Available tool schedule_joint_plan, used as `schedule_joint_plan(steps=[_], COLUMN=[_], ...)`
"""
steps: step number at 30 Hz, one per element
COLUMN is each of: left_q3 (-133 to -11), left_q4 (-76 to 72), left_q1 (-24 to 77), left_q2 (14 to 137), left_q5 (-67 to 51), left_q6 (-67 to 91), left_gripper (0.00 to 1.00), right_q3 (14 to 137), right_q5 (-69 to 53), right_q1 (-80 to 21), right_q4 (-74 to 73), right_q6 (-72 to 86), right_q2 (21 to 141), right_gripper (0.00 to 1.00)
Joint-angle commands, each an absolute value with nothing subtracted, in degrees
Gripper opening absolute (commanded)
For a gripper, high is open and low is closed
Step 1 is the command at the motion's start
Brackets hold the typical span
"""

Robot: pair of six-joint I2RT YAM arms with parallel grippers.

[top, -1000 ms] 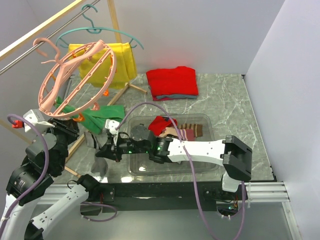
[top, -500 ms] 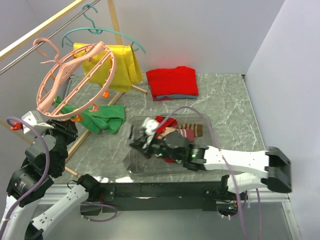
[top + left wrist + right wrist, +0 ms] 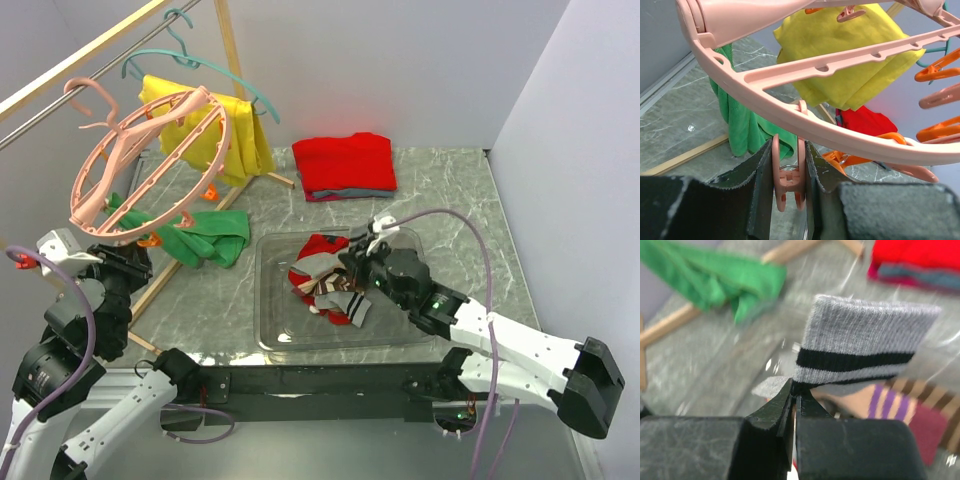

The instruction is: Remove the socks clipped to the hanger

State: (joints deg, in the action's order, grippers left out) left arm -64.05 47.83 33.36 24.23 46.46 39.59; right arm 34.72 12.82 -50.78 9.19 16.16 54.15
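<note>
Clear plastic tub (image 3: 268,322) holds striped and red socks (image 3: 322,286); right end effector (image 3: 794,391) pinches ribbed grey sock (image 3: 865,335); left end effector (image 3: 788,167) squeezes clip (image 3: 788,186) on pink plastic hanger (image 3: 840,66).

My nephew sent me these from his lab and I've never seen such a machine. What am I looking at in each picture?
These are two robot arms bolted to a table, each ending in a two-finger gripper. The wide picture looks down from above and behind them; the other two come from cameras on the wrists. The left gripper pinches a pink clip on the round pink hanger. The right gripper is shut on a grey sock, over a clear bin holding more socks. A green cloth and a folded red garment lie on the table; a yellow shirt hangs at the back.
</note>
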Motion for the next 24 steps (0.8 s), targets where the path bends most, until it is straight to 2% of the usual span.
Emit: schedule_joint_plan(steps=[1, 7, 10, 15, 18, 19, 20, 24], left_q3=[-63.02, -61.96, -62.14, -62.75, -63.54, -63.81, -64.33, -65.39], left_q4=[45.53, 45.26, 45.61, 46.93, 47.63, 47.9, 48.16, 48.16], left_q1=[33.49, 33.49, 33.49, 33.49, 33.49, 33.49, 33.49, 33.49], left_q2=[23.64, 23.82, 23.56, 22.68, 22.24, 22.24, 22.15, 21.36], left_q5=[46.93, 46.32, 46.23, 45.79, 44.56, 44.13, 43.77, 40.26], left_q6=[38.06, 38.5, 38.85, 39.11, 39.11, 39.11, 39.2, 37.45], left_gripper=[0.15, 0.18, 0.23, 0.34, 0.46, 0.56, 0.61, 0.76], right_q3=[31.12, 30.76, 34.79, 39.28, 39.73, 39.64, 39.29, 38.76], right_q5=[6.52, -9.65, -8.62, -6.42, -5.98, -5.63, -5.28, -1.86], right_q1=[-50.89, -52.64, -55.81, -57.04, -56.95, -56.95, -56.87, -56.69], right_q4=[11.41, 21.52, 20.84, 20.21, 20.21, 20.04, 19.78, 16.8], right_q6=[22.32, 27.68, 27.69, 29.53, 30.67, 30.76, 30.76, 29.01], right_q2=[55.36, 66.41, 71.61, 76.81, 79.27, 79.36, 79.28, 75.6], right_gripper=[0.0, 0.0, 0.0, 0.19, 0.38, 0.42, 0.48, 0.57])
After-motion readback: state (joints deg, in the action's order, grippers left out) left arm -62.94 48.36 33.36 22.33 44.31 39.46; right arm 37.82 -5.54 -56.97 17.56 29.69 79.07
